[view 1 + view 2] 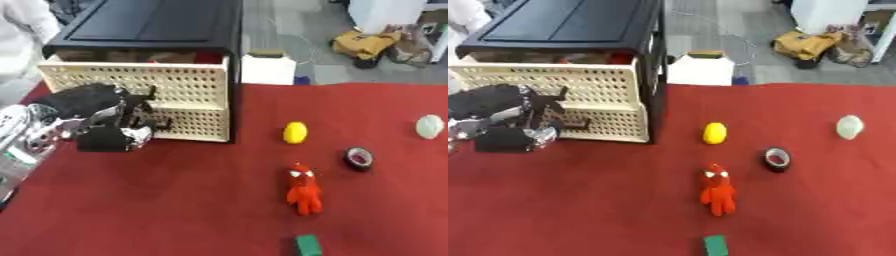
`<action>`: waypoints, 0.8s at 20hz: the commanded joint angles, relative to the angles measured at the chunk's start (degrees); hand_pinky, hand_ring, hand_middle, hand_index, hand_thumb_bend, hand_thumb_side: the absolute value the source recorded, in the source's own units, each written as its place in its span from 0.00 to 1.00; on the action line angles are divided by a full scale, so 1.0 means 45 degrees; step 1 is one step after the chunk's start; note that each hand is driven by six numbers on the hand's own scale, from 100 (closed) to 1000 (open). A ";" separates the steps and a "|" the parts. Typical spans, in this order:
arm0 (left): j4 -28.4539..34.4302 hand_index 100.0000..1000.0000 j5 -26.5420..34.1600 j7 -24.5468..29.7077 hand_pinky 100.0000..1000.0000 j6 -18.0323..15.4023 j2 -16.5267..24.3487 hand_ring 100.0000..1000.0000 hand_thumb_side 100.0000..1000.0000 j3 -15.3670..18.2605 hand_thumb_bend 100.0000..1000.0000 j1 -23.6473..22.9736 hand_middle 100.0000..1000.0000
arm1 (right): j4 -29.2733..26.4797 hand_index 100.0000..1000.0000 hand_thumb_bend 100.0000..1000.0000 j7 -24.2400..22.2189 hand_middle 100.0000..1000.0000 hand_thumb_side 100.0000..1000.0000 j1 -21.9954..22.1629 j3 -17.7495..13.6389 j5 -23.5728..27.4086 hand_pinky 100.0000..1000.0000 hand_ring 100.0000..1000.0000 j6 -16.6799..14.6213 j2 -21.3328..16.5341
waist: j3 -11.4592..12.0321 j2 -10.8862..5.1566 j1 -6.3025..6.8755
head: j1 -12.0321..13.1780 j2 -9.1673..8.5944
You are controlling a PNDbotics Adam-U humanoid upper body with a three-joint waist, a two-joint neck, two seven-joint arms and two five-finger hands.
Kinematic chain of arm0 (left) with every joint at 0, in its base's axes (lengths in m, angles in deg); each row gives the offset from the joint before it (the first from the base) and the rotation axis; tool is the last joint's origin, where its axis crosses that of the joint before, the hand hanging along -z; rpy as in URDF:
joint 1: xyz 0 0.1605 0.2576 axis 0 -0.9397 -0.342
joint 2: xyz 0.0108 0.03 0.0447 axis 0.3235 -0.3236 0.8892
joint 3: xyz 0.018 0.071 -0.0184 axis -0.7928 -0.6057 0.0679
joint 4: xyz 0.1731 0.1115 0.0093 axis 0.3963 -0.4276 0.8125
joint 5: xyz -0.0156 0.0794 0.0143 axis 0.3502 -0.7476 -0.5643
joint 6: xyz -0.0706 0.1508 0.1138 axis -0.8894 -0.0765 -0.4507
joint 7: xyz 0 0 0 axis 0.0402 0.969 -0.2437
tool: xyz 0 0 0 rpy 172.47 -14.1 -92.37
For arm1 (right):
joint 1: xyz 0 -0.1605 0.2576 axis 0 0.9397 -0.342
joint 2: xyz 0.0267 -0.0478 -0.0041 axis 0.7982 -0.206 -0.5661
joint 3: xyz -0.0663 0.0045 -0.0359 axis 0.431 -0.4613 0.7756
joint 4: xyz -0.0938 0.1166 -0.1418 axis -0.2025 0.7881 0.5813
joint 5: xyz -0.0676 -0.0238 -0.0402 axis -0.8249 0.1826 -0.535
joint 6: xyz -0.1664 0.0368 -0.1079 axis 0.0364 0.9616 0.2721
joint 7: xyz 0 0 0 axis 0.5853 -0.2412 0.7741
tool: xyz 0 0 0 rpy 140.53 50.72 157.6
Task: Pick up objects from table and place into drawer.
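The left hand (109, 117), fingers curled at the drawer (144, 85) front, seems to hold nothing. Lemon (295, 132), tape (358, 158), red toy (304, 189), green block (307, 245) and pale ball (429, 126) wait on the table (175, 210), so most work remains.

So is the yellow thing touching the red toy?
Apart. The left eye view shows bare red cloth between the yellow thing and the red toy.

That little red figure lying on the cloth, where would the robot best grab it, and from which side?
Probably around its middle, from straight above. The red toy figure lies flat and lengthwise on the red cloth, head toward the drawer side, limbs splayed at the near end. Its body is the narrowest even part, so fingers and thumb could close across it from left and right. Nothing crowds it.
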 commanded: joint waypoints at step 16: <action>0.0460 0.73 0.0478 0.0303 0.00 -0.0506 0.0250 0.24 1.00 -0.0084 0.00 -0.0092 0.27 | -0.0183 0.69 0.13 -0.0016 0.47 0.69 -0.0074 -0.0188 0.0052 0.59 0.68 0.0094 -0.0176 | 0.0076 -0.0329 -0.0045 | 0.0012 -0.0055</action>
